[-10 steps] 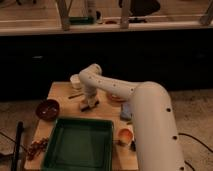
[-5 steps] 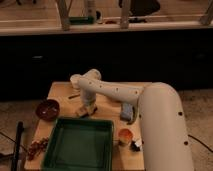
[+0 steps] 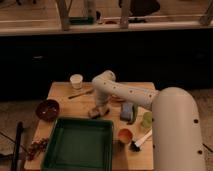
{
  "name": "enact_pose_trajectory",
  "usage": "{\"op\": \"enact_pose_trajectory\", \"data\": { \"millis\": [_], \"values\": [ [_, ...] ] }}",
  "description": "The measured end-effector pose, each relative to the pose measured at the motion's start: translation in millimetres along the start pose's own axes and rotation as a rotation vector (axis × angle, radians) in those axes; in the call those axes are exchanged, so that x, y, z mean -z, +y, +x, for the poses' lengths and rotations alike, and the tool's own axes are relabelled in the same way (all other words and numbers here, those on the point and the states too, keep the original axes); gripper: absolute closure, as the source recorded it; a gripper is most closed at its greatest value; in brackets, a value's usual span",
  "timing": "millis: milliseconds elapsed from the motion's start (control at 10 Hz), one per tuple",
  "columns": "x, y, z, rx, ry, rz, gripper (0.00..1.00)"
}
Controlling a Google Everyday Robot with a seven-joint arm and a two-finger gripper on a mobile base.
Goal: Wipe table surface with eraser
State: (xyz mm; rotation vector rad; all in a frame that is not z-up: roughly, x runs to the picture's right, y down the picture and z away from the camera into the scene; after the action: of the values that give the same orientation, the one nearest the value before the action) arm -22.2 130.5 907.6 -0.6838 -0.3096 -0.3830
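Observation:
The table surface [image 3: 62,95] is a light tan wooden top. The eraser [image 3: 98,112], a small tan block with a dark base, lies flat on it just behind the green tray. My gripper [image 3: 100,106] points straight down at the middle of the table and is shut on the eraser, pressing it to the wood. The white arm reaches in from the right and hides part of the right side of the table.
A green tray [image 3: 77,145] fills the front. A white cup [image 3: 76,81] and a thin stick [image 3: 80,93] lie behind. A dark bowl [image 3: 48,109] sits left. A blue-grey sponge [image 3: 128,112], green cup [image 3: 146,120], orange cup [image 3: 125,135] and brush [image 3: 141,140] sit right.
My gripper has slid the eraser over the tabletop, first toward the front near the tray, then a little to the right. The other objects have not moved.

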Motion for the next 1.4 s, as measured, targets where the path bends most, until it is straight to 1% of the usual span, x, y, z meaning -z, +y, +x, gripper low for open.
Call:
{"op": "enact_pose_trajectory", "data": {
  "millis": [100,200,300,400,500,600,700,800,900,1000,1100,1300,1400],
  "values": [
    [1,-8,6,-0.017,0.002,0.011,1.0],
    [2,-22,10,-0.03,0.004,0.025,1.0],
    [3,-42,9,-0.038,0.005,0.039,1.0],
    [3,-54,3,-0.036,0.004,0.047,1.0],
    [3,-63,-5,-0.03,0.002,0.051,1.0],
    [1,-71,-20,-0.012,-0.004,0.052,1.0],
    [1,-76,-32,0.009,-0.012,0.055,1.0],
    [-1,-77,-49,0.045,-0.024,0.054,1.0],
    [-1,-72,-61,0.075,-0.035,0.053,1.0],
    [-1,-59,-72,0.108,-0.046,0.047,1.0],
    [-1,-43,-77,0.129,-0.052,0.038,1.0],
    [-1,-18,-76,0.16,-0.062,0.019,1.0],
    [-1,-11,-71,0.167,-0.062,0.012,1.0]
  ]
}}
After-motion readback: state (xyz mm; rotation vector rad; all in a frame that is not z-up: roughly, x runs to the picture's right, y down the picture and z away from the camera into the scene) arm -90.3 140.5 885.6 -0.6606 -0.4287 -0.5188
